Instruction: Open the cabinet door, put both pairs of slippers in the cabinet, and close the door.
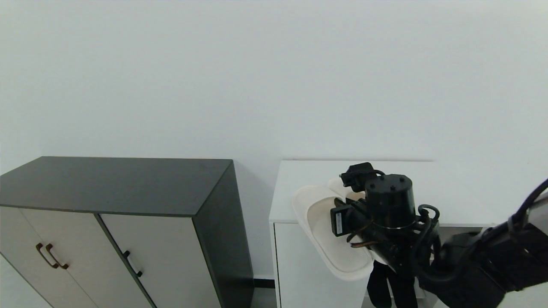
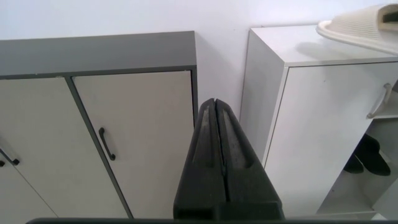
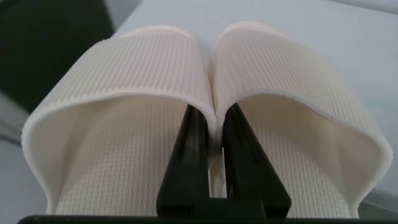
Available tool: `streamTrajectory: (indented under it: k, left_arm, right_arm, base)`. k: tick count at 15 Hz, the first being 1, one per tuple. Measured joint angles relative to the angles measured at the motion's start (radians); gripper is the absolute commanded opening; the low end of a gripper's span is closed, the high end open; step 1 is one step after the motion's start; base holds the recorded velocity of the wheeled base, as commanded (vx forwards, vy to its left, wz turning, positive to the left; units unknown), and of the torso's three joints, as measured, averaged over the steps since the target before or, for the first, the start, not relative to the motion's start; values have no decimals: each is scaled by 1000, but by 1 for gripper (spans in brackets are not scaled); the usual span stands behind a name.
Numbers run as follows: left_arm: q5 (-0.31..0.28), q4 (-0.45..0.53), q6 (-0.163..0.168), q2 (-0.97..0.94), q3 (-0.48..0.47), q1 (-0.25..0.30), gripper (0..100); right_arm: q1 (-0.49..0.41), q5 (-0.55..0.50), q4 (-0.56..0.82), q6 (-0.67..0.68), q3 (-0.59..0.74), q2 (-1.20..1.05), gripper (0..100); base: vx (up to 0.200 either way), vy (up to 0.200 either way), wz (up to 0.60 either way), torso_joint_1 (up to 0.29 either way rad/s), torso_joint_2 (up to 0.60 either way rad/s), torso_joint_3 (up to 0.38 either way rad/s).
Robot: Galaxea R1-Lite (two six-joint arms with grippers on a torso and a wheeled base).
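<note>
A pair of cream slippers [image 1: 325,222] hangs over the front left corner of the white cabinet [image 1: 299,184], toes pointing up. My right gripper [image 3: 211,118] is shut on them, pinching the two inner strap edges together. The same slippers [image 2: 360,25] show above the white cabinet's top [image 2: 280,46] in the left wrist view. Lower down, a pair of black slippers [image 2: 367,155] sits inside the white cabinet, past the edge of its door [image 2: 329,118], which carries a handle [image 2: 378,101]. My left gripper [image 2: 216,106] is shut on nothing, low in front of the gap between the two cabinets.
A dark-topped cabinet [image 1: 115,184] with beige doors and dark handles [image 1: 132,264] stands left of the white one, all its doors closed. A narrow gap separates the two cabinets. A plain white wall runs behind both.
</note>
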Motion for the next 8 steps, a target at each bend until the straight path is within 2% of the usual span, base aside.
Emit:
streamTrajectory:
  k: [2, 4, 8]
  left_arm:
    - [0, 0, -1, 0, 0, 0, 0]
    - [0, 0, -1, 0, 0, 0, 0]
    - [0, 0, -2, 0, 0, 0, 0]
  right_arm:
    - [17, 3, -7, 1, 36, -26, 0]
    - [21, -2, -74, 0, 45, -26, 0]
    - [22, -4, -82, -3, 59, -16, 0]
  base:
    - [0, 0, 0, 0, 0, 0]
    - [0, 0, 0, 0, 0, 0]
    - [-200, 0, 0, 13, 5, 1]
